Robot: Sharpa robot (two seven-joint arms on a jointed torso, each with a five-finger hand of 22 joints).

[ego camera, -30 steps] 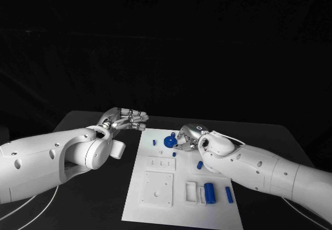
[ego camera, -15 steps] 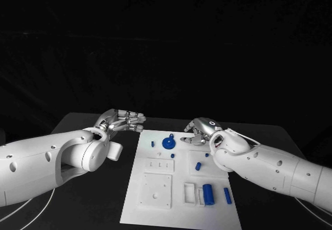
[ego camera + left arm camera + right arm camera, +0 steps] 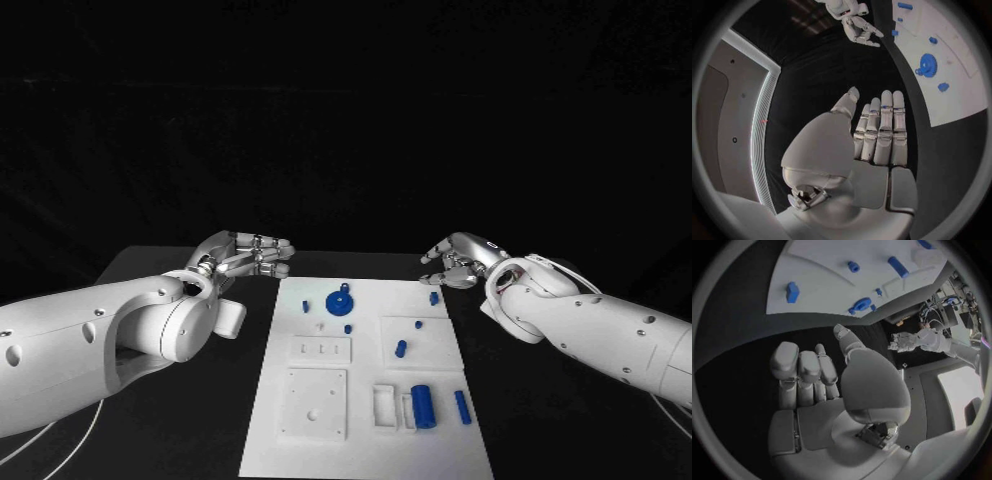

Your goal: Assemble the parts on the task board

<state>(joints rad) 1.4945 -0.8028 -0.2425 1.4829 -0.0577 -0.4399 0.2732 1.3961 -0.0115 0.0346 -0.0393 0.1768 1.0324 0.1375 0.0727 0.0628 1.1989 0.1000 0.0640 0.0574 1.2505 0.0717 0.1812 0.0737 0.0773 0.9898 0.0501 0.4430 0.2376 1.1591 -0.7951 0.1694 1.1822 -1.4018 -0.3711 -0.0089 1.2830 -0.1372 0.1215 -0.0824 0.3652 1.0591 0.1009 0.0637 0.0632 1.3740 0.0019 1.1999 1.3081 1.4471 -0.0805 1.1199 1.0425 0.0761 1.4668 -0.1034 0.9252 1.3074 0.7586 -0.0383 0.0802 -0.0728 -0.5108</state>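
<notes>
We see the left hand [image 3: 248,254] and right hand [image 3: 464,262] empty, fingers loosely spread, flanking the task board [image 3: 368,440] mid-worktop, gear [image 3: 340,303] seated; next, we judge, a loose blue part needs pinching.

head view: high, facing down and forward over the task board [image 3: 368,400] | left wrist view: close behind left hand [image 3: 876,132], facing across the table | right wrist view: close behind right hand [image 3: 807,372] | shared: board, blue gear [image 3: 340,303]
</notes>
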